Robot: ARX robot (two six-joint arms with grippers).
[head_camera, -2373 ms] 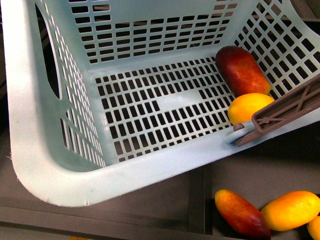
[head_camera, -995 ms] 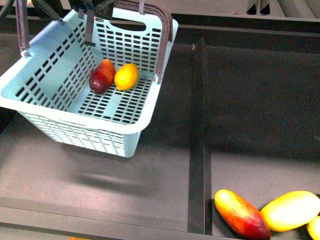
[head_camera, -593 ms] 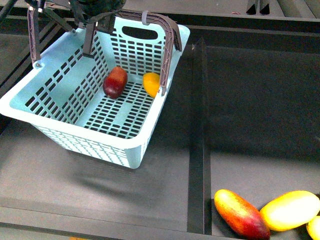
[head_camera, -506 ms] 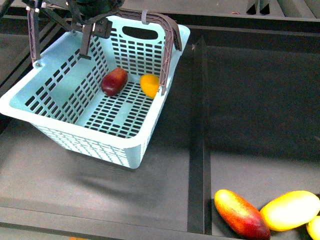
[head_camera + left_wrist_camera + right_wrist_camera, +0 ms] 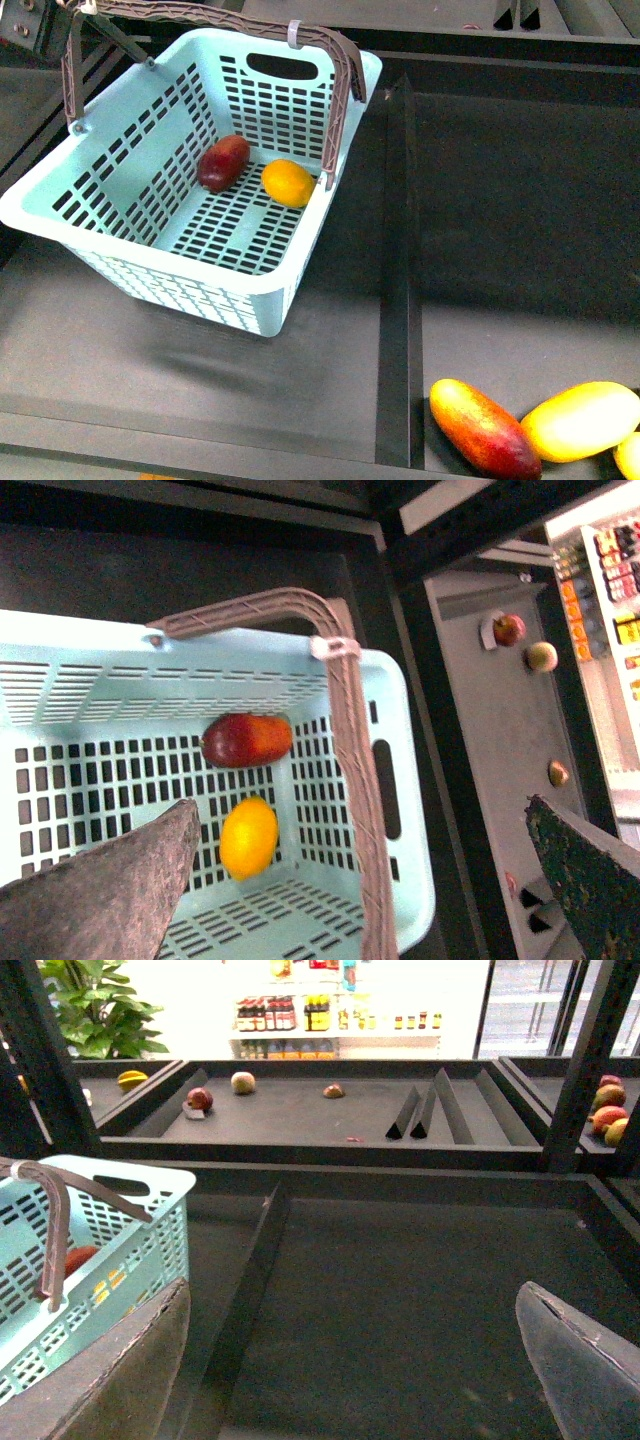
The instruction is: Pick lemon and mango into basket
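Lemon [image 5: 248, 837] and mango [image 5: 247, 739] lie side by side in the basket [image 5: 405, 780], between and beyond the left fingers [image 5: 110, 890], spread apart; right fingers [image 5: 110, 1380] also apart, well off; nothing left to grasp, by my judgement.

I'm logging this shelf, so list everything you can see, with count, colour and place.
basket: one, light teal with brown handle, left section of the dark shelf
mango: one, dark red, on the basket floor
lemon: one, yellow-orange, on the basket floor beside the mango
loose mangoes: three, red-orange and yellow, touching, near right corner of the shelf
divider: one, black, running front to back between sections
left claw: open, above the basket, holding nothing
right claw: open, over bare shelf, holding nothing
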